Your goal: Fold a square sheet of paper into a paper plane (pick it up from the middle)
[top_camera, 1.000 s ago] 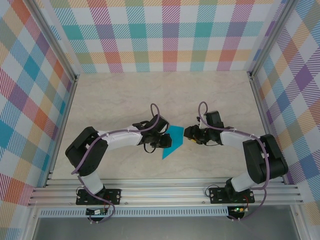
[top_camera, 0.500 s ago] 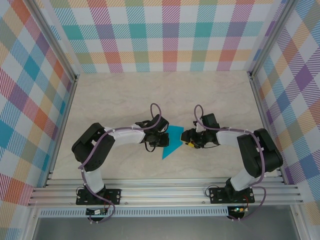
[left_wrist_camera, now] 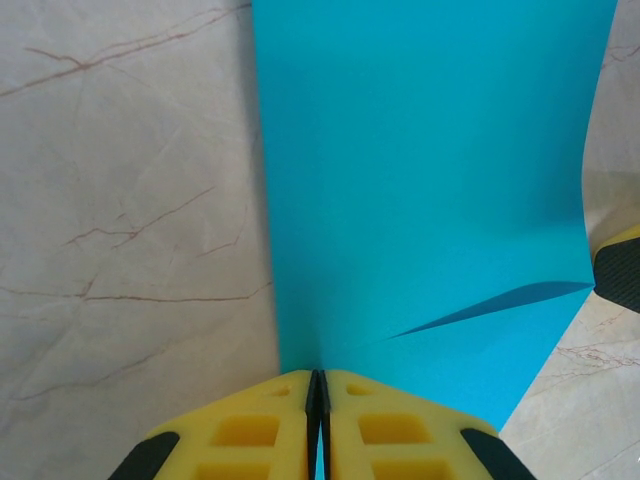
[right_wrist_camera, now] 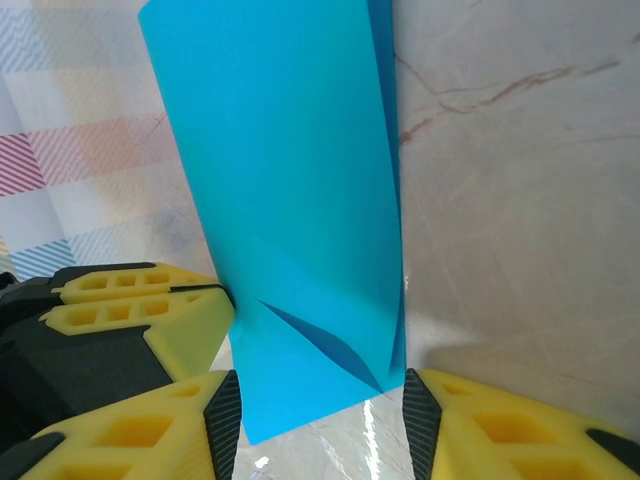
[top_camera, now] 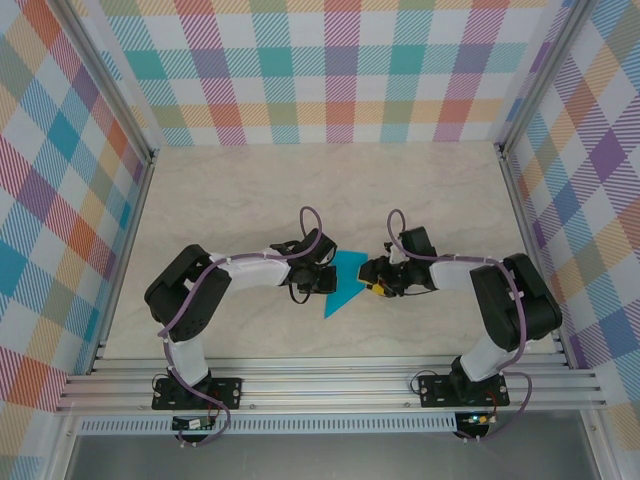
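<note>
The teal-blue sheet of paper [top_camera: 346, 284] lies folded over on the table between my two grippers, one corner pointing toward the near edge. My left gripper [top_camera: 322, 279] is shut on the paper's left edge; in the left wrist view the yellow fingers [left_wrist_camera: 250, 430] meet on the paper [left_wrist_camera: 420, 180], which has a loose raised flap. My right gripper [top_camera: 369, 280] is open at the paper's right end. In the right wrist view the paper's [right_wrist_camera: 290, 200] near end sits between the two pads of the right gripper [right_wrist_camera: 322, 408], and the left gripper [right_wrist_camera: 150, 305] pinches its left side.
The marble-look tabletop [top_camera: 250, 200] stretches out behind the paper. Plaid walls [top_camera: 330, 70] enclose the back and both sides. An aluminium rail [top_camera: 330, 385] with the arm bases runs along the near edge.
My right gripper has moved left and slightly nearer, onto the paper's right end. The left arm's elbow shifted a little right; its gripper stays on the paper.
</note>
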{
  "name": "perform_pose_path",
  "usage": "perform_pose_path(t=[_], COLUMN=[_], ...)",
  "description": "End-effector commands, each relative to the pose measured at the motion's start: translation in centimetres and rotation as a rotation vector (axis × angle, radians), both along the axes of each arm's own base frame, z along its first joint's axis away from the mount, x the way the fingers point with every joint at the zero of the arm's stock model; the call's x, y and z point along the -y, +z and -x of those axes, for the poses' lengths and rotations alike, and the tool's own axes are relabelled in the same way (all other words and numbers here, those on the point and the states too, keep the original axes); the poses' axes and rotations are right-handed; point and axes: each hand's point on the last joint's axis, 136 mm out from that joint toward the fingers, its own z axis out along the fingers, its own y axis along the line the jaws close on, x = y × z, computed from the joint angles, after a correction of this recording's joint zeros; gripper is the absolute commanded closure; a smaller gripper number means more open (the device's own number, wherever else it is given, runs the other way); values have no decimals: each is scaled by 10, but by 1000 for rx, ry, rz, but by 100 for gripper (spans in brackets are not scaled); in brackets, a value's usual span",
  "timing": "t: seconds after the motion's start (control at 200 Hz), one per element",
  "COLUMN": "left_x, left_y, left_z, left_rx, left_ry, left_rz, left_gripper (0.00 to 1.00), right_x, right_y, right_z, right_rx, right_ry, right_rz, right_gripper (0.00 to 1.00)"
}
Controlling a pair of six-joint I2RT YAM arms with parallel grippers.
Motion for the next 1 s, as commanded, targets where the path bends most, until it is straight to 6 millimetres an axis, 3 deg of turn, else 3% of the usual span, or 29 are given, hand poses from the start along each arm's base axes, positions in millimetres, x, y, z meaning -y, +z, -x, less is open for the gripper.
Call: perform_pose_path(t=[0.0,0.735,0.995], left_x=[-18,-14,-15], left_y=[-23,-18,-16], left_z=[11,10,9], left_rx=[-53,-47,-40], left_ry=[-7,-10,-6], left_rz=[-69,-55,-55], left_gripper=[89,89,89], right_x=[-8,-12,-16], right_y=[1,14,28], right_z=[-3,-12,-20], right_rx=[-26,-15,-9], right_ry=[-5,-37,-67], right_rz=[-35,-56,-88], right_gripper=[52,53,51])
